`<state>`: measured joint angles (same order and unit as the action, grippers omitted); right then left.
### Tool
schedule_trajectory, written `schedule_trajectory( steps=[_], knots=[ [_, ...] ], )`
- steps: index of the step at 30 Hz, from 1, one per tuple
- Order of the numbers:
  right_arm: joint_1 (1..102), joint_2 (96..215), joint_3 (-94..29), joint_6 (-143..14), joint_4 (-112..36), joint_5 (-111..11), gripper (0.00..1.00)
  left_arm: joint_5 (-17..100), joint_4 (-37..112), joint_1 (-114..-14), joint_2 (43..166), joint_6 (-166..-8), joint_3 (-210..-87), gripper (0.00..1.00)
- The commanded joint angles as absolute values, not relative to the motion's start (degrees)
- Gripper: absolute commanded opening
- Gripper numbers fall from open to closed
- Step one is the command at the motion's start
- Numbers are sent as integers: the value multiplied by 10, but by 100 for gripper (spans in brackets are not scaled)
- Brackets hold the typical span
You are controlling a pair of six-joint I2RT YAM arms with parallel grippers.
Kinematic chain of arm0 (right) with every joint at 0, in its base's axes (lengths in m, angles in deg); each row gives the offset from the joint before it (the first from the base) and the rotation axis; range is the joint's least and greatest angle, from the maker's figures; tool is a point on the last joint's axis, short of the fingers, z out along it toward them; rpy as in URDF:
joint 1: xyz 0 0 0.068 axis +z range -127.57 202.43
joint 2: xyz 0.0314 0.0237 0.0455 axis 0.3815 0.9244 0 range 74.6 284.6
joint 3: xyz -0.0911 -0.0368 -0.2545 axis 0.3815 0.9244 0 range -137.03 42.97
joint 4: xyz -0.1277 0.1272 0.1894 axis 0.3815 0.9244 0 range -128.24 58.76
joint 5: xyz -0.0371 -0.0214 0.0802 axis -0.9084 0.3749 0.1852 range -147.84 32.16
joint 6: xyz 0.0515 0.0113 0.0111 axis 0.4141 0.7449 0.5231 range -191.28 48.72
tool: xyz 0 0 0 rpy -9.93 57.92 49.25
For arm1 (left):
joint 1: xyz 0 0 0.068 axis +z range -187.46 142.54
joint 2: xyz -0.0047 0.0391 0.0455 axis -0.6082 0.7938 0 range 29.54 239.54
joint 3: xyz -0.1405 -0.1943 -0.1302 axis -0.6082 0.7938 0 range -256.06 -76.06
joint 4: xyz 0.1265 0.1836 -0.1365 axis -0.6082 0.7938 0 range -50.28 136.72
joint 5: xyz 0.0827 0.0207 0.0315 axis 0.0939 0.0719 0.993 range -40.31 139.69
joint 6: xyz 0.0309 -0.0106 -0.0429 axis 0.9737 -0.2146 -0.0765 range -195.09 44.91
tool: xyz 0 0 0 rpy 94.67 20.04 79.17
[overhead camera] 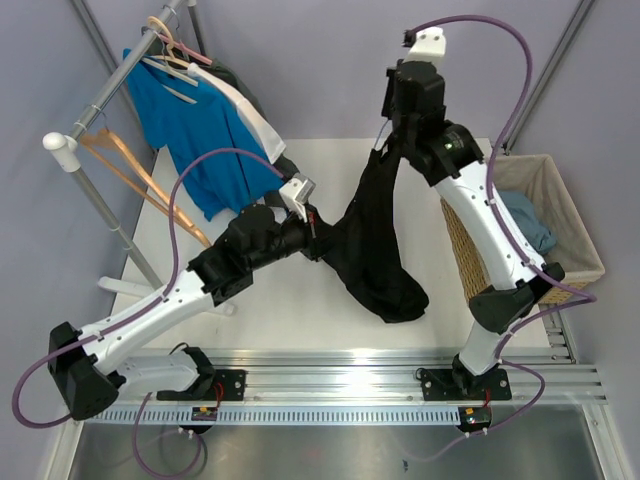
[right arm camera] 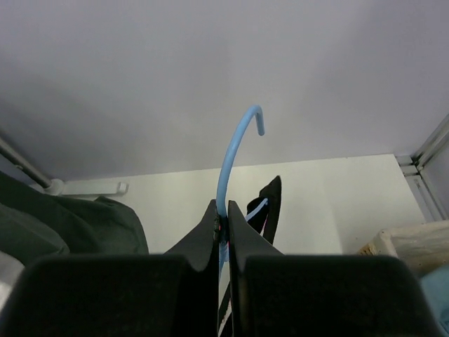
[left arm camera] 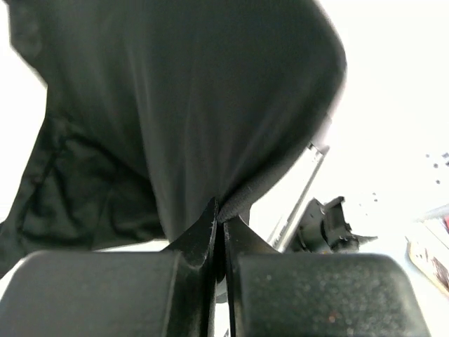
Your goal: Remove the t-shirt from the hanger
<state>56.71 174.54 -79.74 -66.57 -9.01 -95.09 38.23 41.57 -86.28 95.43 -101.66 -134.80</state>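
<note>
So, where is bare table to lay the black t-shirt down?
Bare table lies in front of the black t-shirt, toward the rail, and at the far edge behind it. Crowded: left by the rack, right by the basket.

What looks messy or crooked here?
The black t-shirt hangs lopsided. The right gripper holds its blue hanger up high, and the left gripper pinches the cloth off to one side. Nothing looks spilled or broken.

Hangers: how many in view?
4: a blue hanger held by the right gripper, carrying the black t-shirt; on the rack, an empty wooden hanger, a pale hanger in the blue shirt, a pinkish hanger at the top. Others may hide under garments.
</note>
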Motion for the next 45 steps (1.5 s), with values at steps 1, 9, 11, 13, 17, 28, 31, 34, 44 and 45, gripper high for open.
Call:
schedule_trajectory(
  steps=[1, 9, 11, 13, 17, 28, 31, 34, 44, 45],
  knots=[
    [506, 1751, -895, -604, -49, -914, 0, 493, 382, -874, 912, -1047, -1291, 0],
    [460, 1816, -993, -655, -27, -923, 0, 571, 359, -883, 890, -1046, -1233, 0],
    [456, 1820, -990, -663, -36, -925, 0, 589, 367, -883, 890, -1042, -1231, 0],
    [450, 1819, -986, -663, -39, -920, 0, 621, 384, -883, 894, -1041, -1239, 0],
    [438, 1819, -986, -669, -48, -919, 0, 695, 446, -883, 881, -1065, -1224, 0],
    [417, 1797, -934, -668, -62, -919, 0, 769, 493, -883, 752, -1082, -1183, 0],
    [417, 1786, -922, -666, -64, -913, 0, 778, 504, -883, 742, -1082, -1189, 0],
    [417, 1776, -913, -673, -71, -919, 0, 790, 516, -883, 740, -1086, -1191, 0],
    [404, 1747, -882, -664, -79, -919, 0, 906, 582, -883, 722, -1086, -1210, 0],
    [404, 1743, -881, -663, -78, -919, 0, 916, 585, -883, 718, -1086, -1213, 0]
  ],
)
